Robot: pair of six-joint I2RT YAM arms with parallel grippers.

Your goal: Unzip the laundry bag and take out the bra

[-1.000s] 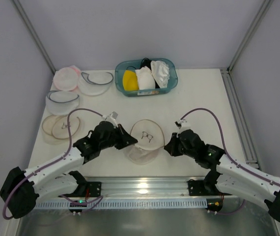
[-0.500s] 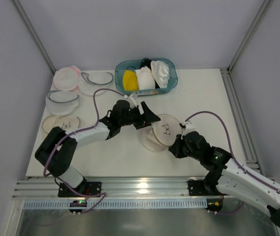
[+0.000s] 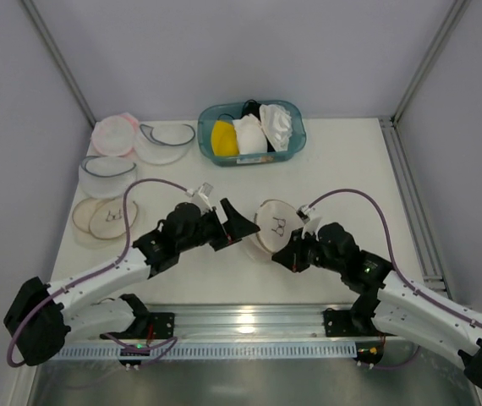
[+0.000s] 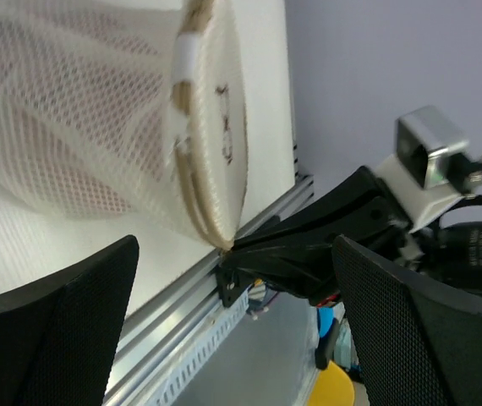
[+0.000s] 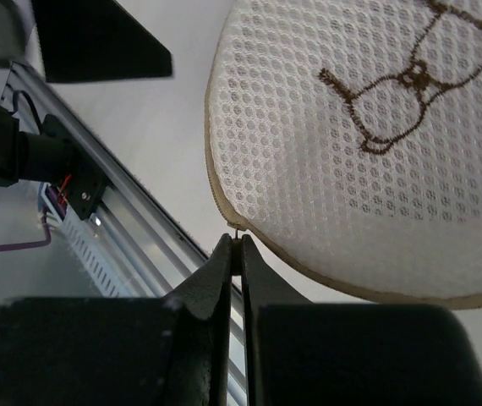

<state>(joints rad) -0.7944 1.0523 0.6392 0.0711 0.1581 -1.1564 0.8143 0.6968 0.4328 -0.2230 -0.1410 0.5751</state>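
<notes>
Pinches the laundry bag [image 3: 272,227] by its tan rim with the right claw [image 3: 294,254], jaws pressed together on a tiny tab at the seam, probably the zipper pull. Holds the bag tipped up on edge over the near middle of the desk [image 3: 351,169], lower side seemingly resting there. Spreads the left claw [image 3: 238,226] wide just beside the bag, gripping nothing.

Risks losing that thin pinch on any swing, or dragging the whole unsupported drum along instead of running the zipper. Risks snagging soft mesh rather than rim on closing the left claw.

Shows the pinch point and the bra drawing [image 5: 402,85] close up only from the right wrist. Shows the bag edge-on, mesh sagging behind the rim, only from the left wrist. Reveals no bra in any view; likely inside the bag, though cannot tell through the mesh.
</notes>
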